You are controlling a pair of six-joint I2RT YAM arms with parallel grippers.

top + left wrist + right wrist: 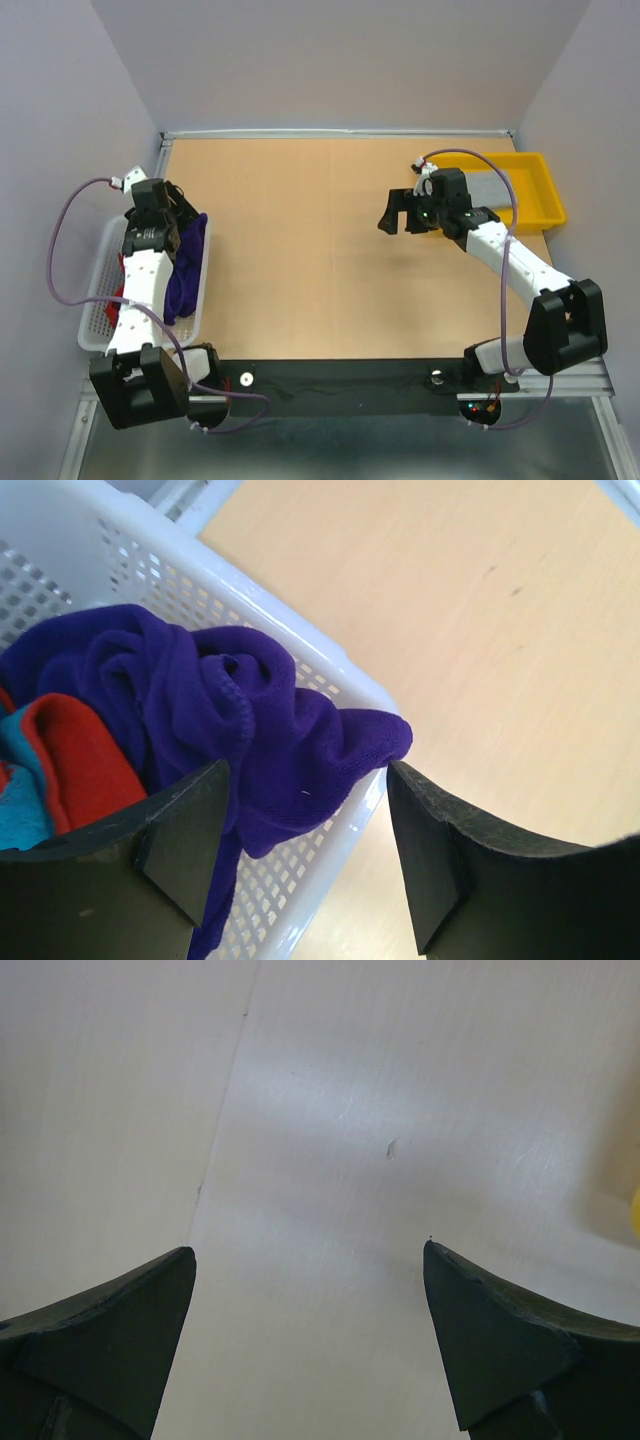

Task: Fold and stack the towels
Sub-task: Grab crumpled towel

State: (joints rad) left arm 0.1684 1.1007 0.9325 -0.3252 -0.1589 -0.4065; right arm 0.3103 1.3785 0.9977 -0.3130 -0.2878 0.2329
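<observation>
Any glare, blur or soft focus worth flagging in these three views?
Top external: evenly lit and sharp, no glare on the tan wooden table. Left wrist: crumpled deep purple towel and white mesh basket crisp, the black jaws nearest the lens slightly soft. Right wrist: washed out, broad glare across the table, wide-set jaws dark against it.

White mesh basket (97,300): perforated plastic, at the table's left edge.
Yellow plastic tray (545,195): shallow, rectangular, far right corner.
Table (300,260): light wooden top; black strip (340,385) along the near edge.
</observation>
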